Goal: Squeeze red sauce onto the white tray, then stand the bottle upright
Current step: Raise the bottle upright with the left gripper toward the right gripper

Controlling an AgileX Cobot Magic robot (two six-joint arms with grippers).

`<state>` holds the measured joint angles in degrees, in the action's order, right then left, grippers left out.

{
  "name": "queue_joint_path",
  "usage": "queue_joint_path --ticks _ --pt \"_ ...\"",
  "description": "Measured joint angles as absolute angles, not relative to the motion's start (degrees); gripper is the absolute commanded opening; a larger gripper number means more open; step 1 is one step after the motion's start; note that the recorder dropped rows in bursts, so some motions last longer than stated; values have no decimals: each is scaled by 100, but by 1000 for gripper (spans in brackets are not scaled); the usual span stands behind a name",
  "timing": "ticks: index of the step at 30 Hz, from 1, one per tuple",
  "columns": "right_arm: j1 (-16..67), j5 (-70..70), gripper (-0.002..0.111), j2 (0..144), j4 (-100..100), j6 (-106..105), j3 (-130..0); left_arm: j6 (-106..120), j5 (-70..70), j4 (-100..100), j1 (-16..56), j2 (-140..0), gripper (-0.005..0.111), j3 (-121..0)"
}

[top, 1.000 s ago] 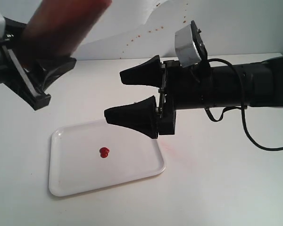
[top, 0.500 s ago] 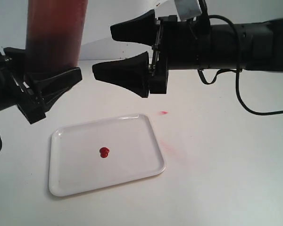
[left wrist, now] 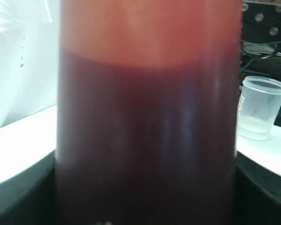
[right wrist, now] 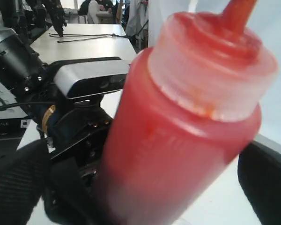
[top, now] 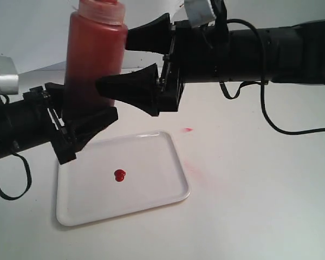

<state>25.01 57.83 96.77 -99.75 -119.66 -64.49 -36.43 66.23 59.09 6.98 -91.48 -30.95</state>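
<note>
The bottle stands upright in the air over the far left corner of the white tray, dark red sauce filling its lower part. My left gripper is shut on its lower body; in the left wrist view the bottle fills the frame between the fingers. My right gripper is open, jaws wide on either side of the bottle's upper half, not pressing it. The pointed nozzle points up. A small blob of red sauce lies on the tray.
Faint pink smears mark the table right of the tray. A black cable loops down from the right arm. A clear plastic cup stands on the table behind the bottle.
The left gripper has turned the bottle upright, then lowered it and carried it right. The right gripper moved up and left until its open jaws flank the bottle.
</note>
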Motion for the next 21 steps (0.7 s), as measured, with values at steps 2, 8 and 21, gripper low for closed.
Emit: queue_joint_path --ticks 2,8,21 --pt "2591 5627 105 9677 -9975 -11966 -6449 -3283 6623 5812 910 -9275 0 -3095" --pt "2897 5250 104 9677 -9964 -11955 -6449 -2653 6623 5275 1470 -9467 0 -3095" --pt "3258 4391 0 9677 -9984 -11929 -6449 -2552 6601 4974 1612 -9503 1 -3095"
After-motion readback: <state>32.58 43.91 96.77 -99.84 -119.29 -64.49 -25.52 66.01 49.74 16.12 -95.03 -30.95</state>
